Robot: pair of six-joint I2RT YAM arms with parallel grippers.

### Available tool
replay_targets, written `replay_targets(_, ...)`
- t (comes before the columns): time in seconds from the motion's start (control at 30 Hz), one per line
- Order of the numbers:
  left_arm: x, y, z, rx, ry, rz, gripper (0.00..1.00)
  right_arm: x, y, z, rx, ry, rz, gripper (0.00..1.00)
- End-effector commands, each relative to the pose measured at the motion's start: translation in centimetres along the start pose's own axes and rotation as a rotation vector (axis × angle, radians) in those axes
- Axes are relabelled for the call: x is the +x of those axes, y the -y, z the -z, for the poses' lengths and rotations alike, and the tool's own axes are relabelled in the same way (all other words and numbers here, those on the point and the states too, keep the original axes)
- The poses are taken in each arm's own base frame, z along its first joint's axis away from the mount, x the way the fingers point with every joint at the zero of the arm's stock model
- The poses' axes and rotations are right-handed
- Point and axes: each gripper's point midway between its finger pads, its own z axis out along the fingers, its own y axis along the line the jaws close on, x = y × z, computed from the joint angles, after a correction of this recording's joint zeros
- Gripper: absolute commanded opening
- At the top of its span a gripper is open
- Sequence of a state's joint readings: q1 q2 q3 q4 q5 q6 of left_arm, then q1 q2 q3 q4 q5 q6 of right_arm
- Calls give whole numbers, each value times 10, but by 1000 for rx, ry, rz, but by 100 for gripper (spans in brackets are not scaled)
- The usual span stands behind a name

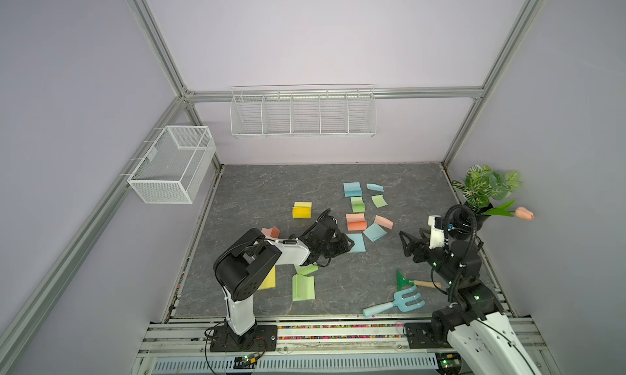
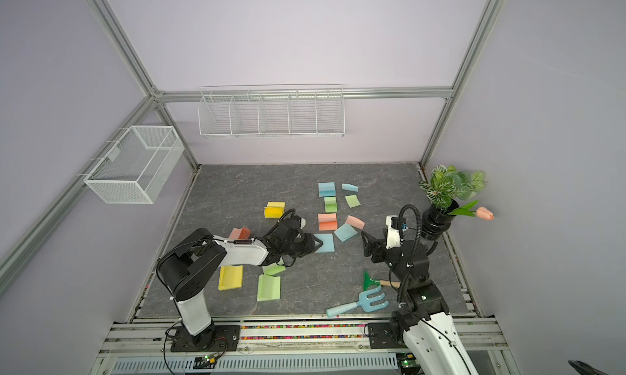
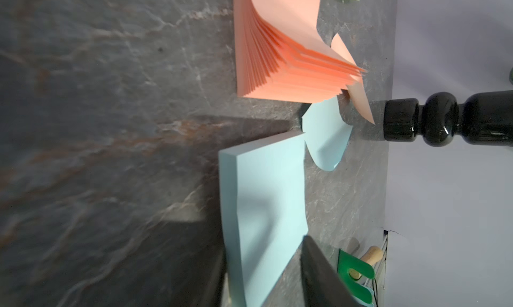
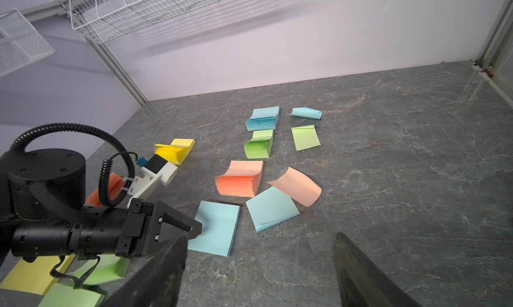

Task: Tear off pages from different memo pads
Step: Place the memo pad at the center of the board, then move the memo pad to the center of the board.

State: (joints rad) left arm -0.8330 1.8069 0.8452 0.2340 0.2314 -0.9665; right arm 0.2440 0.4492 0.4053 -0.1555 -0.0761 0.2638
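The tabletop (image 1: 257,187) was dark grey stone, veined and matte. On it lay the memo pads (image 1: 356,222) — thick square blocks of pastel paper, several with their top leaves fanned and curled up at one edge. A blue pad (image 1: 352,189), a green pad (image 1: 357,205) and a salmon pad (image 4: 240,182) made a row toward the back, with a yellow pad (image 1: 302,210) apart on their left. Just right of that row lay the pages (image 1: 379,201), thin curled single sheets in blue, green and salmon.

The left hand (image 1: 349,244) stood at the edge of a flat light blue pad (image 4: 219,230). Its jaws were partly parted, one finger (image 3: 319,272) was clear of the pad's top face, and it gripped nothing. The right hand (image 4: 260,237) hung to the right, jaws wide, with only bare stone between them.

Bare surface ran along the back wall and the right side. By the front edge lay a pale blue toy fork (image 1: 403,300) and a green rake (image 1: 403,280) with a wooden handle.

A glossy black turned vase (image 2: 437,222) in the right corner held a leafy plant (image 2: 447,185) and a pink tulip (image 2: 485,213). A white mesh basket (image 1: 169,166) hung on the left wall, and a wire rack (image 1: 303,114) of five bins hung on the back wall.
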Motion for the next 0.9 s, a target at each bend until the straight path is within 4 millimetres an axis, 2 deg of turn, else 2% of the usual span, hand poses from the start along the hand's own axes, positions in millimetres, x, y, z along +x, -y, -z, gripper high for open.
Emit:
replay_targets(0.0, -9, -13, 24, -133, 46, -43, 56, -1, -3, 2, -20, 27, -26, 92)
replay_targets(0.1, -20, -9, 56, -187, 113, -96, 62, -5, -1, 5, -17, 82, -63, 89)
replay_targets(0.2, -29, -8, 99, -248, 201, -149, 67, -4, 15, 11, 38, 174, -228, 89)
replay_targets(0.27, -33, -13, 128, -293, 258, -164, 69, -1, 18, 16, 32, 215, -259, 89)
replay_targets(0.37, -31, -33, 166, -368, 328, -152, 74, -2, -1, 22, -65, 222, -172, 89)
replay_targets(0.47, -24, -66, 193, -471, 383, -129, 77, 0, -12, 22, -105, 154, -134, 89)
replay_targets(0.53, -18, -84, 200, -505, 376, -106, 78, 7, -20, 16, -143, 76, -129, 89)
replay_targets(0.67, -4, -112, 196, -535, 325, -47, 78, 28, -31, -2, -163, -116, -119, 89)
replay_targets(0.87, 7, -128, 169, -539, 256, -14, 79, 60, -36, -26, -110, -336, -73, 89)
